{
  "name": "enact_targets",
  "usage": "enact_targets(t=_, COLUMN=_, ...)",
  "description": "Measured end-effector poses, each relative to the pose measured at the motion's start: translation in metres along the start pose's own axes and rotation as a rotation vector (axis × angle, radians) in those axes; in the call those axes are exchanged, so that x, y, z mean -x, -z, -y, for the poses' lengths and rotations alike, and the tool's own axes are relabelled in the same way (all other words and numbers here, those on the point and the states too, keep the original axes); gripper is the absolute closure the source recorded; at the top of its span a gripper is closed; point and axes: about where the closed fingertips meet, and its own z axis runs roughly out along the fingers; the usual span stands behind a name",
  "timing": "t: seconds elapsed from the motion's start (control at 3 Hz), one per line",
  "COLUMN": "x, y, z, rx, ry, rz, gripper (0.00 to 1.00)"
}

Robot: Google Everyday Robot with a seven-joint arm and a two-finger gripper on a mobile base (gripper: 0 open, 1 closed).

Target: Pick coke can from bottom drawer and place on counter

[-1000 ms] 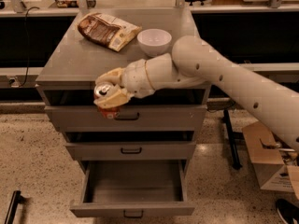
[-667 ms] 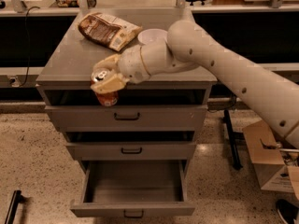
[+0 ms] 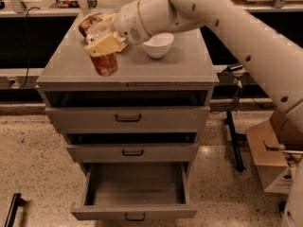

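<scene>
Over the tabletop's left side, grips the coke can in the end effector. Leaves bottom drawer open.

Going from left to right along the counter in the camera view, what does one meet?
coke can, held in the gripper at the left part of the counter → white bowl

Counter bears bowl, bag; fingers above
</scene>
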Motion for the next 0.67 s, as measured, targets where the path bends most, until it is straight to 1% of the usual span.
enact_targets(t=0.33, x=0.0152, y=0.0177, z=0.0204, rx=-0.064, ry=-0.046, rz=0.016, gripper=1.0)
enact_targets(t=0.67, x=0.0152, y=0.0177, z=0.0204, rx=-0.064, ry=-0.046, rz=0.016, gripper=1.0)
